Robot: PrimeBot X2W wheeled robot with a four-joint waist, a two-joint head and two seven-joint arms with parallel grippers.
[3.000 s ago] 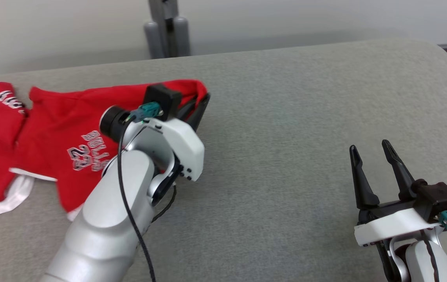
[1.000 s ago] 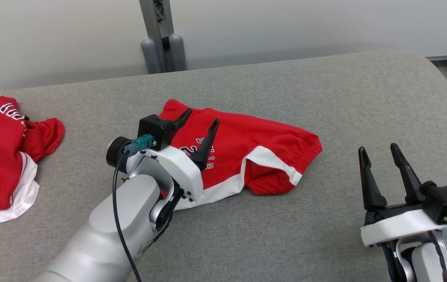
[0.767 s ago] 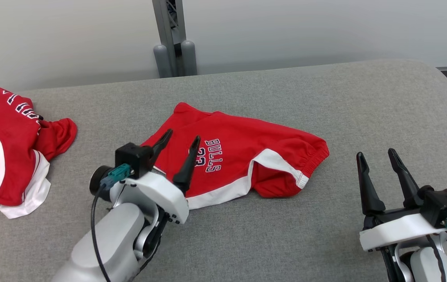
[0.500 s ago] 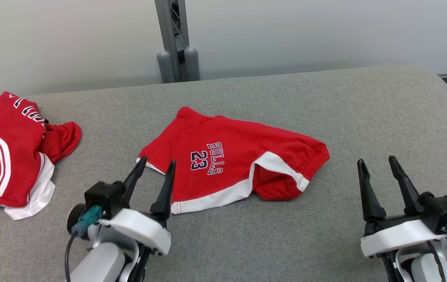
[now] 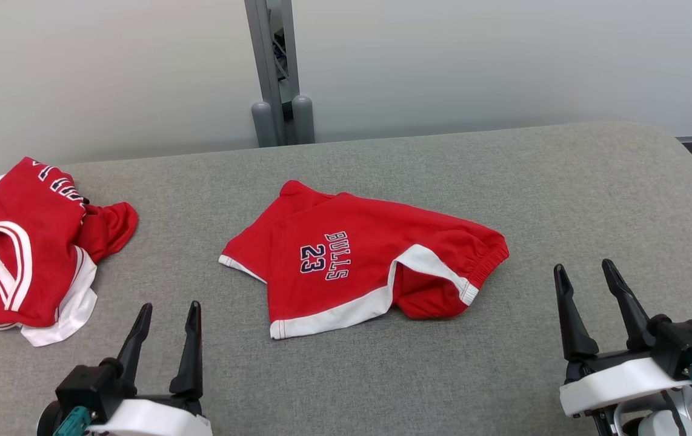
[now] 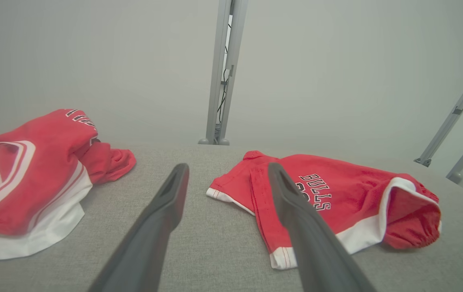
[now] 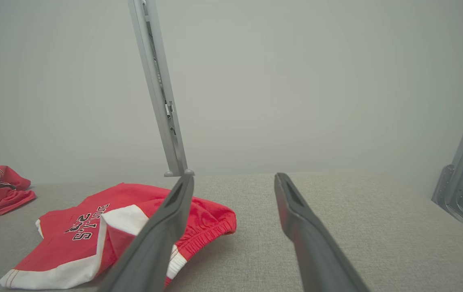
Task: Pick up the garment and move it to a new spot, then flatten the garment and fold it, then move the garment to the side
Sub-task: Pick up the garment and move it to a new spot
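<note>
Near the middle of the grey table [image 5: 503,181], a pair of red shorts [image 5: 358,260] lies loose on the cloth, and neither tool touches it. The shorts have white trim along the hems and the dark lettering "BULLS 23" facing up. The gathered elastic waistband is at the end toward the robot's right. A white-edged opening beside it gapes toward the near side, so the red inside shows. The shorts are not flat: at the other end one layer lies partly folded over another.

The left tool [image 5: 170,306] sits at the lower left of the head view. Its two dark fingers [image 6: 166,211] are spread apart and hold nothing. It hangs over bare table nearer the robot than the shorts, between them and a heap of red and white clothes [image 5: 25,242] at the table's far left. In the left wrist view the shorts lie ahead and to the right of the fingers, and the heap lies ahead to the left.

The right tool [image 5: 583,264] is at the lower right, also with its fingers apart and empty. It is well apart from the waistband end of the shorts. In the right wrist view the shorts lie ahead to the left, partly behind one finger.

A grey metal post [image 5: 273,60] stands behind the table's far edge against a pale wall [image 5: 503,54].
</note>
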